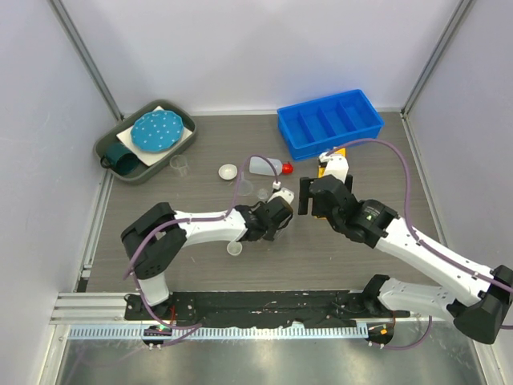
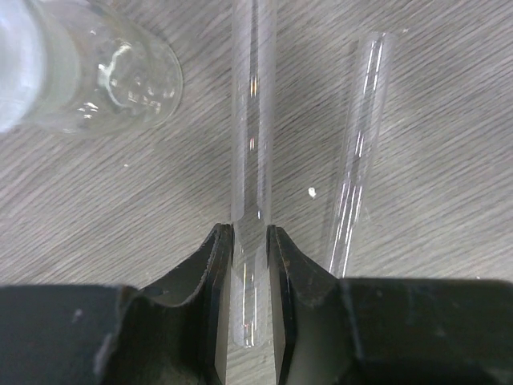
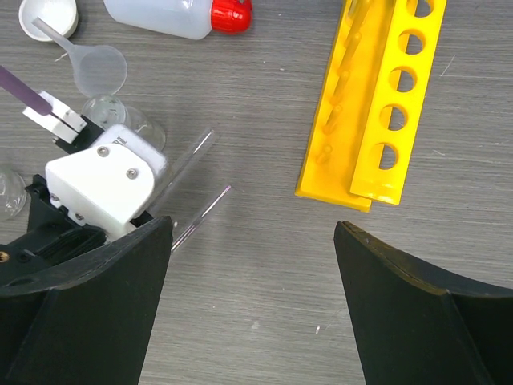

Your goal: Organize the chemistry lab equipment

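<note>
Top view: blue divided bin, far right, looks empty. Red-capped bottle, white dish and small beaker sit loose on the worktop.

Left wrist: left claw is closed on a glass tube near its rounded end. A second tube lies just beside it on the right.

Right wrist: right claw is wide open, holding nothing. Yellow rack is standing upright, its visible holes empty. Funnel is loose.

Judgement: barely started, nearly everything is left to sort.

bare tabletop between yellow rack and loose tube, flask and that tube close beside left claw
</note>
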